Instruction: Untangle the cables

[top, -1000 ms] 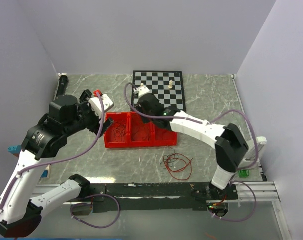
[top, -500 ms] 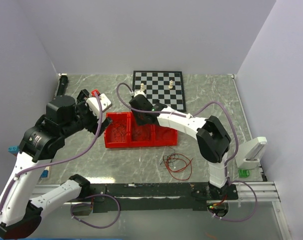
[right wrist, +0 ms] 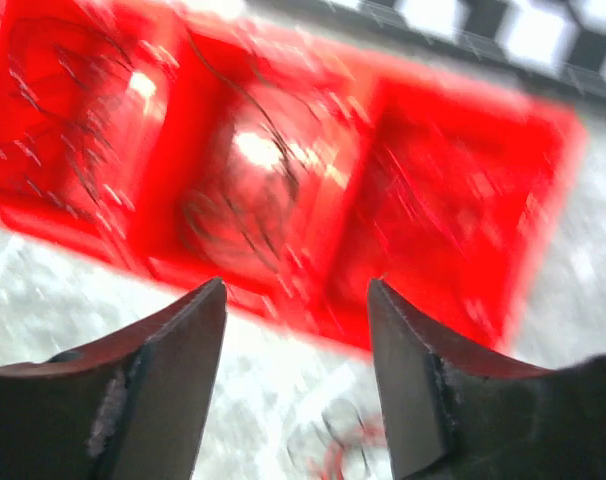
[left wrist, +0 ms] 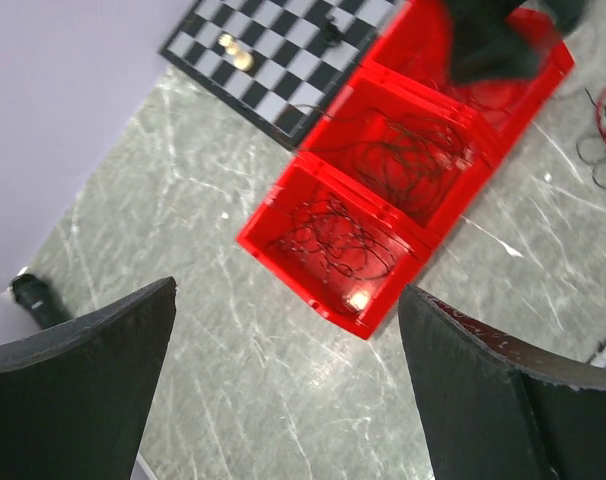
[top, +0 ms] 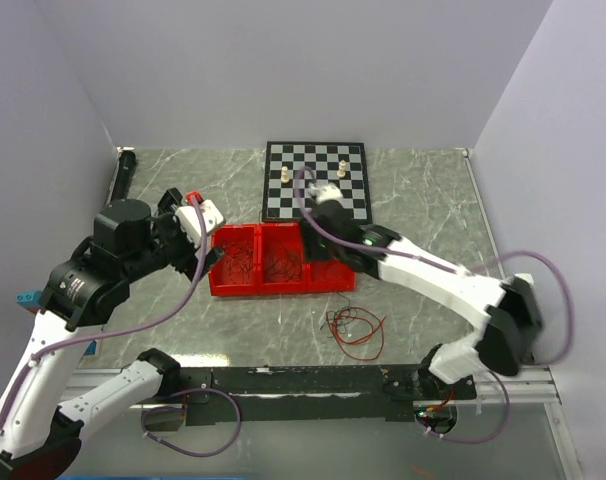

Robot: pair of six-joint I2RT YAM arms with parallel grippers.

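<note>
A loose bundle of thin red and dark cables (top: 355, 332) lies on the marble table in front of a red three-compartment tray (top: 283, 288); the bundle also shows blurred (right wrist: 348, 455) and at the frame's edge (left wrist: 603, 130). Dark wires lie coiled in the tray's left compartment (left wrist: 338, 235) and middle compartment (left wrist: 413, 150). My right gripper (top: 321, 245) hovers over the tray's right end, its jaws open with nothing between them (right wrist: 296, 285). My left gripper (top: 199, 250) hangs above the table at the tray's left end, wide open and holding nothing (left wrist: 285, 290).
A chessboard (top: 315, 180) with a few pale pieces lies just behind the tray. A black object (top: 125, 170) rests at the back left wall. A small green item (top: 488, 346) sits near the right rail, a blue one (top: 28, 298) at the left wall.
My right gripper has gone from shut to open and shifted right from the tray's middle toward its right end, with its elbow swinging out right. The left arm stayed about where it was.
</note>
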